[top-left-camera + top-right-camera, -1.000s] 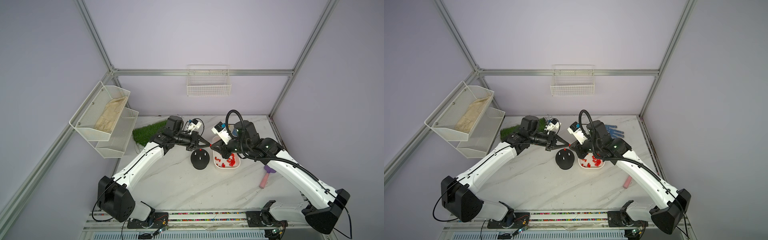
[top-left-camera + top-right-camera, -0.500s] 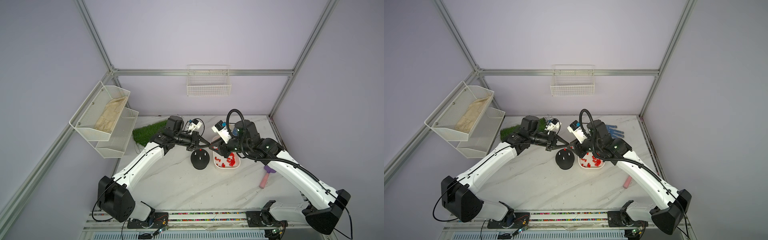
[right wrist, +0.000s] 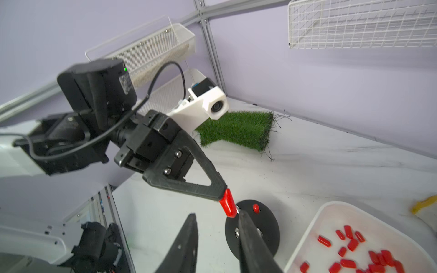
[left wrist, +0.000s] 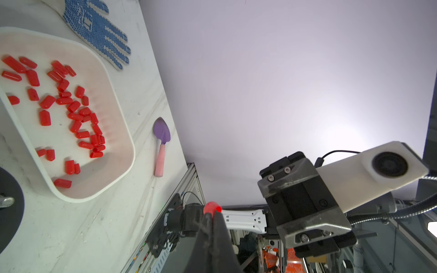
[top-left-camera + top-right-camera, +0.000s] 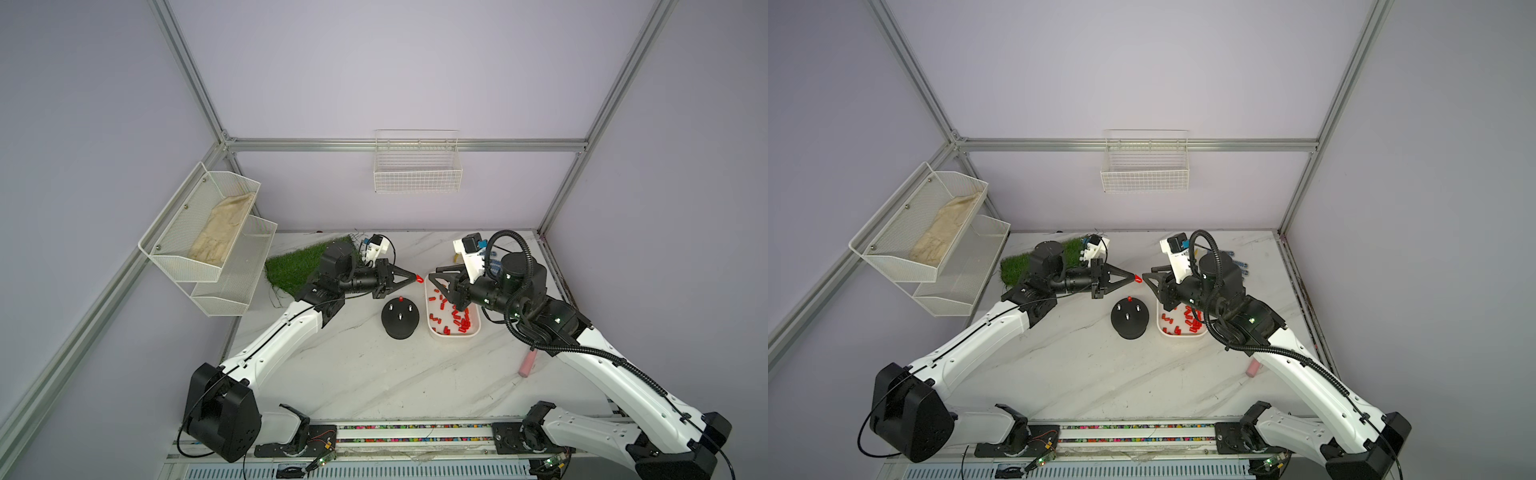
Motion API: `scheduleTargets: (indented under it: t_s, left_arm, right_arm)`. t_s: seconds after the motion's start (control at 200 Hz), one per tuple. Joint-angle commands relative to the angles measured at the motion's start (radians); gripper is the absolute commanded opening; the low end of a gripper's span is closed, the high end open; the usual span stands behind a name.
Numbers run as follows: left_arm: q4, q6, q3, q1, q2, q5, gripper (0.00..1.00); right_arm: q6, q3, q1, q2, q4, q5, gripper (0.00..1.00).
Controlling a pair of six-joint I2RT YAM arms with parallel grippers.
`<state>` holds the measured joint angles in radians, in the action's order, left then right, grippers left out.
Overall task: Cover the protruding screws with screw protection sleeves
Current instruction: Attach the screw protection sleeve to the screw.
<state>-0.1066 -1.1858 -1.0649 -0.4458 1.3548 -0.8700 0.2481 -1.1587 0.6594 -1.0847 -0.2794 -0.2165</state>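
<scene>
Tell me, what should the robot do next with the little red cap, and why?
Probably the left hand should hold its red cap up for the right hand to take again at a new angle. It pinches the cap in the air, the right hand is open and apart, and there is just one capped screw.

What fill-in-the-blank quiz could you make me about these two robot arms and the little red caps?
1. The left gripper pinches one ___ sleeve.
2. On the black dome, ___ of the four screws wears a sleeve.
3. The right gripper stands ___, holding nothing.
4. The loose sleeves lie in a ___ tray.
Missing words: red; one; open; white.
</scene>
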Motion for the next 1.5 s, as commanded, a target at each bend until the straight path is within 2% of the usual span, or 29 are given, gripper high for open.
scheduleTargets:
  t_s: [0.0,0.17,0.28,0.535,0.715,0.94,1.21,1.365,1.495]
  left_arm:
    - [-0.244,-0.119,0.069,0.004,-0.040,0.082,0.00]
    - [-0.318,-0.126,0.124,-0.005,-0.086,0.160,0.00]
    - [-0.362,-0.134,0.150,-0.019,-0.119,0.220,0.00]
    - [-0.419,-0.113,0.157,-0.068,-0.136,0.252,0.00]
    - [-0.447,-0.120,0.154,-0.072,-0.133,0.241,0.00]
    - [-0.458,-0.124,0.141,-0.086,-0.122,0.230,0.00]
    - [-0.463,-0.123,0.136,-0.106,-0.123,0.232,0.00]
    - [-0.464,-0.123,0.134,-0.108,-0.120,0.233,0.00]
    - [-0.464,-0.122,0.129,-0.107,-0.118,0.230,0.00]
  right_arm:
    - [0.172,0.057,-0.005,-0.004,0.204,0.016,0.30]
    - [0.405,0.158,-0.044,-0.003,0.414,-0.069,0.30]
    - [0.581,0.261,-0.078,-0.004,0.623,-0.141,0.30]
    - [0.853,0.454,-0.102,-0.013,1.052,-0.160,0.30]
    - [0.912,0.487,-0.103,-0.013,1.173,-0.144,0.37]
    - [0.941,0.469,-0.103,-0.069,1.228,-0.176,0.34]
    - [0.927,0.427,-0.103,-0.082,1.209,-0.214,0.35]
    - [0.941,0.427,-0.102,-0.098,1.239,-0.227,0.29]
    - [0.932,0.410,-0.101,-0.104,1.211,-0.243,0.31]
